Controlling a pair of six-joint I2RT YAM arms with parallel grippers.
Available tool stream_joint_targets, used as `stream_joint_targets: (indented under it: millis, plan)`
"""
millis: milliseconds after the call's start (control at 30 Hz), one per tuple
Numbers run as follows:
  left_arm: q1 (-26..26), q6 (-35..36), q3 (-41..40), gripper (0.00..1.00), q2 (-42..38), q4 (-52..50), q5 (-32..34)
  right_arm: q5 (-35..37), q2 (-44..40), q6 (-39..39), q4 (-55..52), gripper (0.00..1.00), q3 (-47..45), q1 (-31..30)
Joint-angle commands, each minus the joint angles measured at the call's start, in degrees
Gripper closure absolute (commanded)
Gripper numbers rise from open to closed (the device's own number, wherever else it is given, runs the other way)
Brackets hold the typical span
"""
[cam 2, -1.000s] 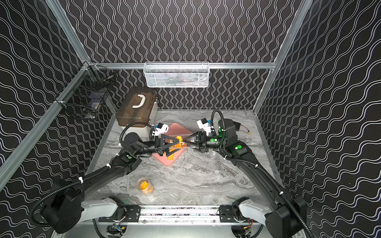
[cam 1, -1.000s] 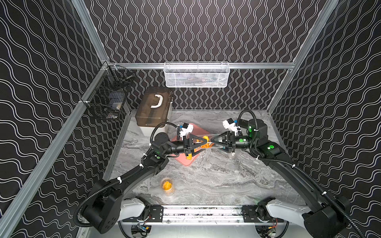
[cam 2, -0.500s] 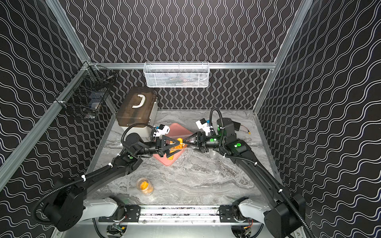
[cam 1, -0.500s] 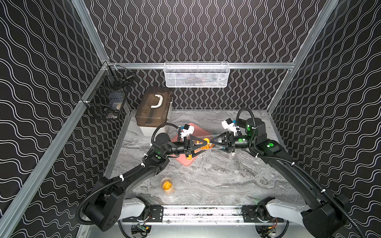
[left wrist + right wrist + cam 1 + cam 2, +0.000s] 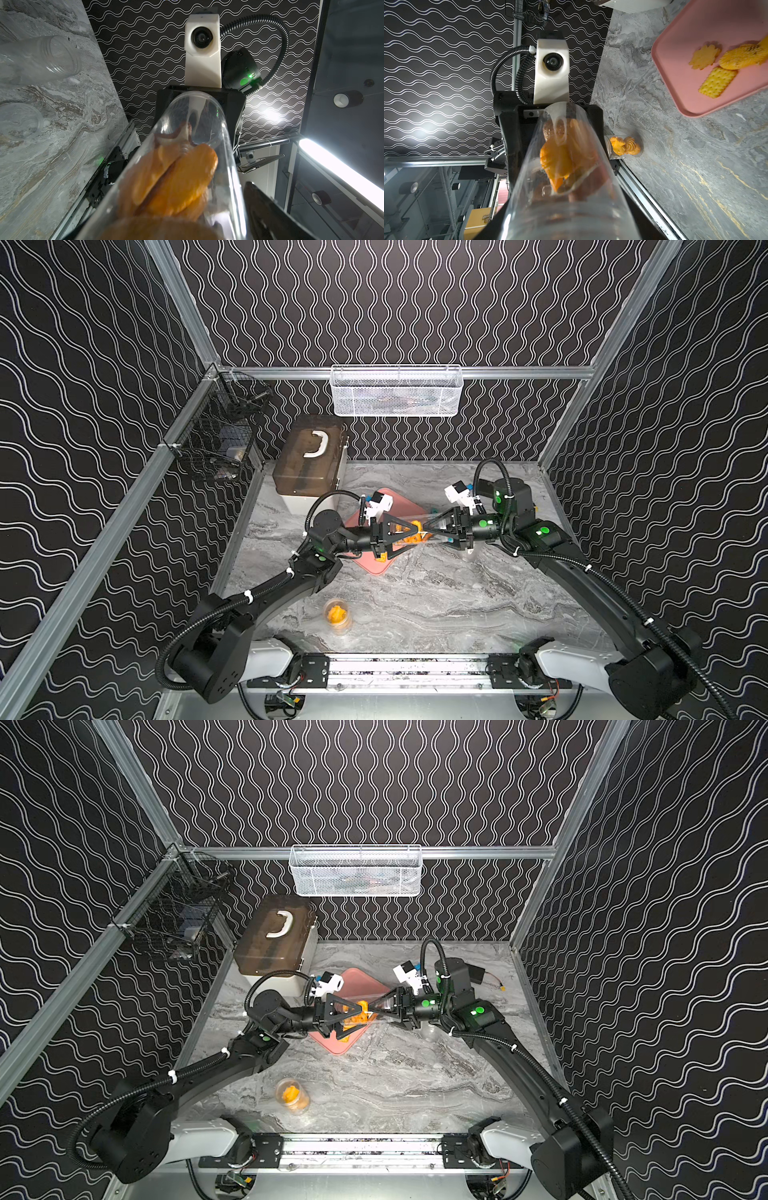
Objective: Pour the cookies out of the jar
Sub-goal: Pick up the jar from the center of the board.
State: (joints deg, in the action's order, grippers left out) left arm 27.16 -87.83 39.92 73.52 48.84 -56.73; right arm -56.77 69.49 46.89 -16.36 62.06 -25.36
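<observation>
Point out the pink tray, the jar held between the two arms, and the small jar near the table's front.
tray (image 5: pixel 691 27), right wrist view, bare pink floor.
held jar (image 5: pixel 527 195), right wrist view, clear side wall.
front jar (image 5: pixel 337 615), in a top view, its middle.

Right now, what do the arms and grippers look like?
The left arm and right arm are matte black on white bases, with ribbed black cable hoses, white zip ties and green dots. The left gripper and right gripper have black triangular fingers and white camera housings.
</observation>
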Motion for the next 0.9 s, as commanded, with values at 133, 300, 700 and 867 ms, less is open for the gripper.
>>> stream_joint_targets:
  millis: [133, 300, 700, 867]
  plan:
    - [-0.1, 4.38, 1.57, 0.15, -1.61, -1.96, -0.12, 1.87, -0.14, -0.57, -2.25, 0.35, 0.17, 0.05]
    - [-0.1, 2.51, 0.95, 0.15, -0.61, 0.16, 0.63, 1.87, -0.29, -0.66, -1.97, 0.35, -0.43, 0.05]
    - [-0.23, -7.91, -1.08, 0.16, 4.66, 16.24, 2.24, 2.64, -0.58, -1.09, -1.11, 0.35, -1.51, 0.05]
    - [-0.22, -3.53, -0.48, 0.19, 2.65, 9.23, 1.44, 2.8, -0.41, -1.11, -0.71, 0.35, -1.59, 0.05]
